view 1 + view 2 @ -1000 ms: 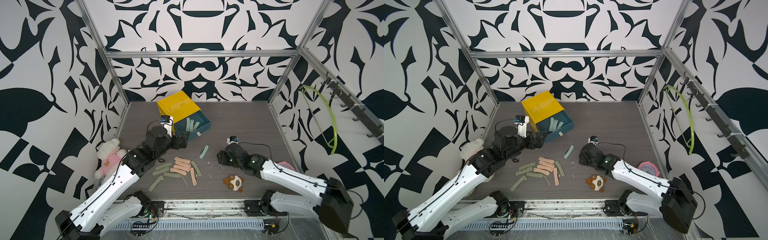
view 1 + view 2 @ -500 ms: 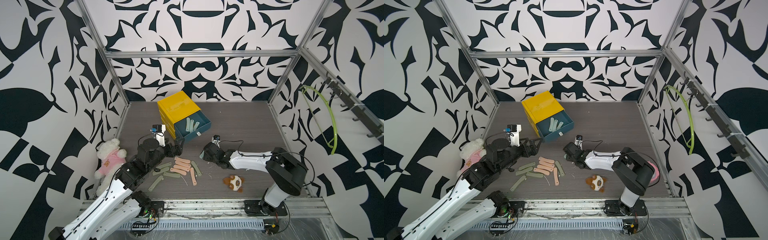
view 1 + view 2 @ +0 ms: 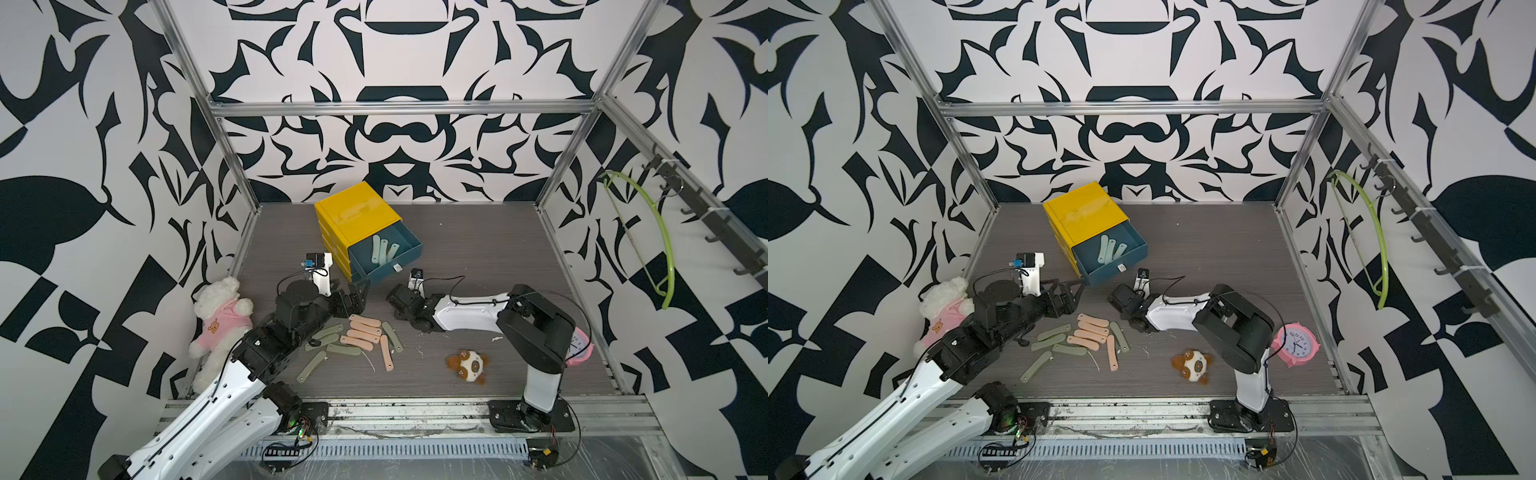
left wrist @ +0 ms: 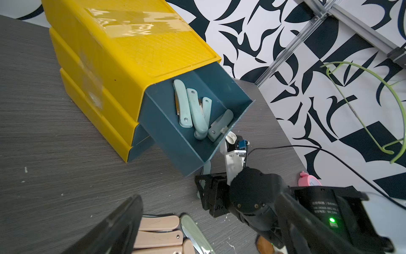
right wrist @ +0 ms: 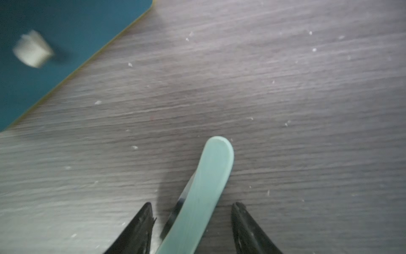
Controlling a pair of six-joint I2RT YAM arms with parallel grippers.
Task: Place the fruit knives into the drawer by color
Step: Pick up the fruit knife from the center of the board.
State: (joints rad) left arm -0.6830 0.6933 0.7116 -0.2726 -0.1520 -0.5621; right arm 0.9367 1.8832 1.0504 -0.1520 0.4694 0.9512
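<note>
Right gripper (image 5: 192,205) has swung beside the dark teal drawer (image 5: 55,77), jaws spread astride a pastel-teal plastic knife (image 5: 211,167), seemingly untouched; left gripper (image 3: 357,297) gapes wide.

There were 15 fruit knives: 5 teal knives (image 4: 182,103), 5 peach-pink knives (image 3: 365,321) and 5 olive green knives (image 3: 311,365). Of the teal, 4 lay in the open drawer (image 4: 175,140) and 1 outside it. The yellow cabinet (image 3: 353,212) had 3 drawers. There were also 2 plush toys (image 3: 222,316), 1 pink clock (image 3: 1296,343) and 1 green hanger (image 3: 660,232).
</note>
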